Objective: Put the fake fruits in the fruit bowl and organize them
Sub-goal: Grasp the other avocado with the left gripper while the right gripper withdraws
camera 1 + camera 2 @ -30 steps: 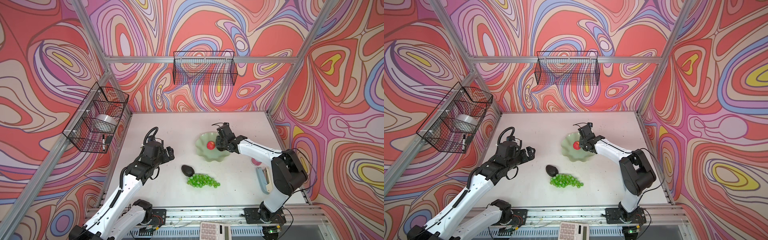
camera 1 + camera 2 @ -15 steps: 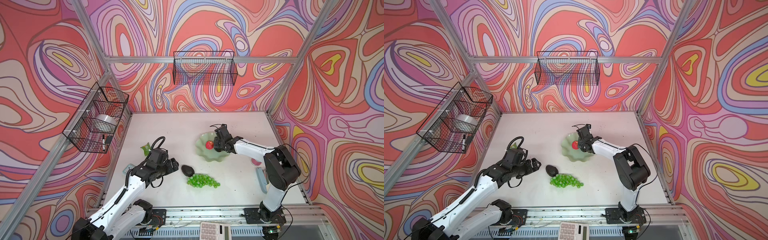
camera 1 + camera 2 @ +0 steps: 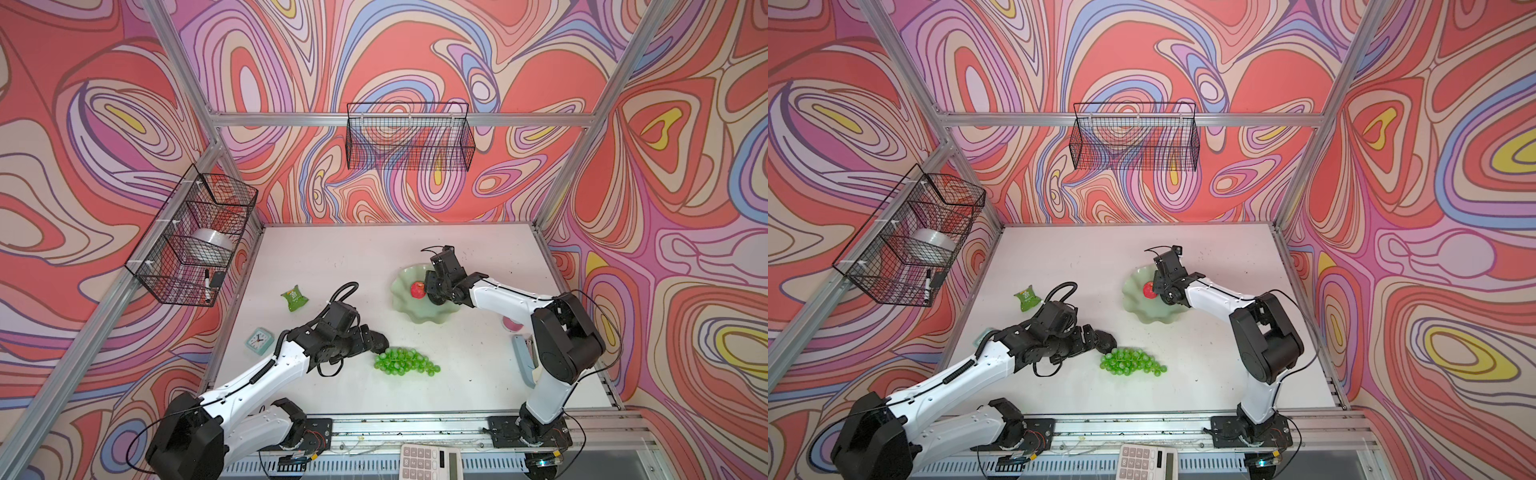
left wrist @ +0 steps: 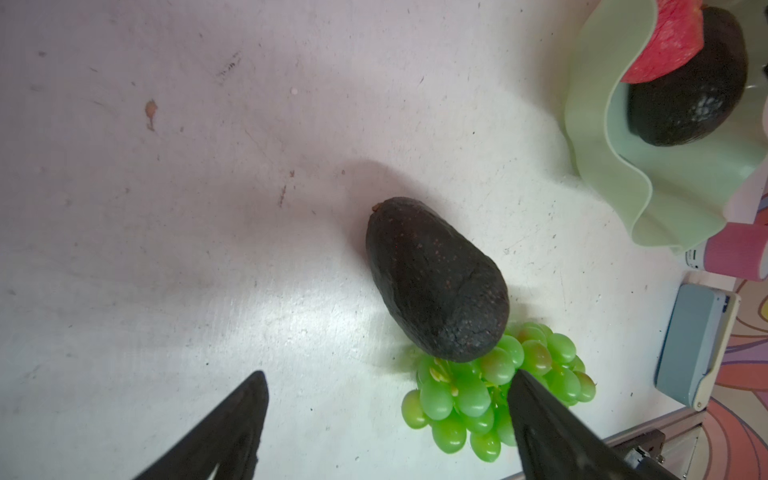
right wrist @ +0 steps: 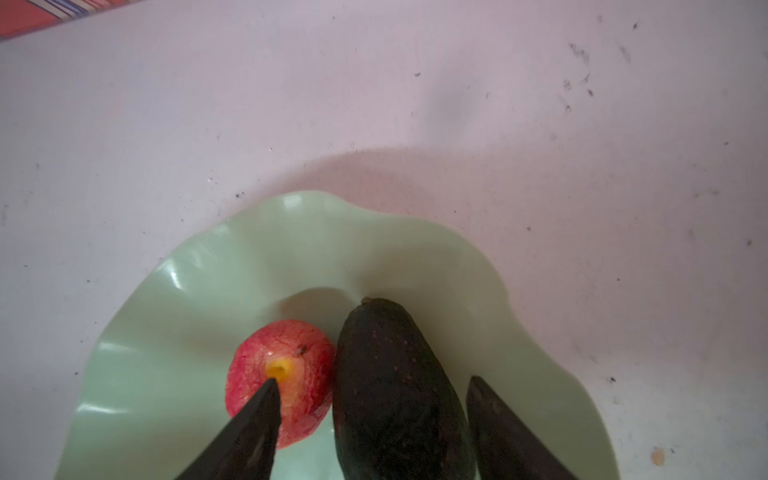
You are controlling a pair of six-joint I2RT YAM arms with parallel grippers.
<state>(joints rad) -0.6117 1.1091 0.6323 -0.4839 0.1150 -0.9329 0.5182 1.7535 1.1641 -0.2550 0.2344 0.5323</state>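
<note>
1. A wire basket (image 3: 164, 266) hangs on the left wall. A tape roll (image 3: 210, 249) sits in its middle compartment and a marker (image 3: 206, 286) in the nearest one.
2. Below it, on the counter (image 3: 332, 257), a mint clock (image 3: 259, 340) and a green snack packet (image 3: 295, 298) sit apart from each other.
3. The left tool (image 4: 388, 376) is low over the counter. Its jaws are spread wide and hold nothing.
4. The first avocado (image 4: 436, 278) lies on its side just ahead of those fingertips, outside the bowl. Its fat end touches the grapes (image 3: 405, 361).
5. The grapes also rest on the counter, apart from the bowl.
6. A second wire basket (image 3: 409, 137) hangs on the back wall, with the wallpaper showing through its mesh.
7. The fruit bowl (image 3: 419, 316), pale green with a wavy rim, holds the red apple (image 3: 417, 289) and the second avocado (image 5: 395, 395). The two lie side by side and touch.
8. The right tool (image 5: 372, 379) is down in the bowl with its jaws parted astride the second avocado. One finger is over the apple, and neither finger pinches the fruit.
9. Right of the bowl lie a pink object (image 3: 513, 323) and a grey-blue stapler (image 3: 524, 357).
</note>
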